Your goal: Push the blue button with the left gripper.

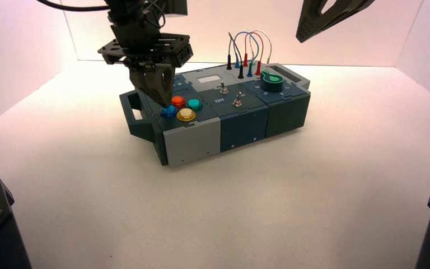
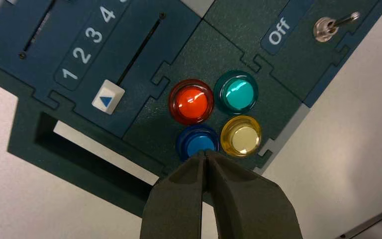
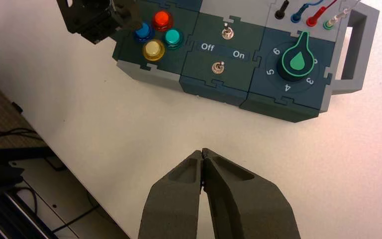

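The blue button (image 1: 168, 111) sits at the front left of a group of round buttons on the box's left module, next to red (image 1: 178, 101), teal (image 1: 194, 104) and yellow (image 1: 186, 114) ones. My left gripper (image 1: 161, 102) is shut, its tips right at the blue button's near edge. In the left wrist view the closed tips (image 2: 205, 155) meet the blue button (image 2: 197, 142). My right gripper (image 3: 202, 152) is shut and empty, held high over bare table away from the box; it shows at the top right of the high view (image 1: 302, 37).
The box (image 1: 241, 126) carries a white slider (image 2: 108, 97) beside the numerals 1 to 4, two toggle switches (image 3: 225, 33) by "Off" and "On", a green knob (image 3: 297, 62) and several plugged wires (image 1: 246, 53). White walls enclose the table.
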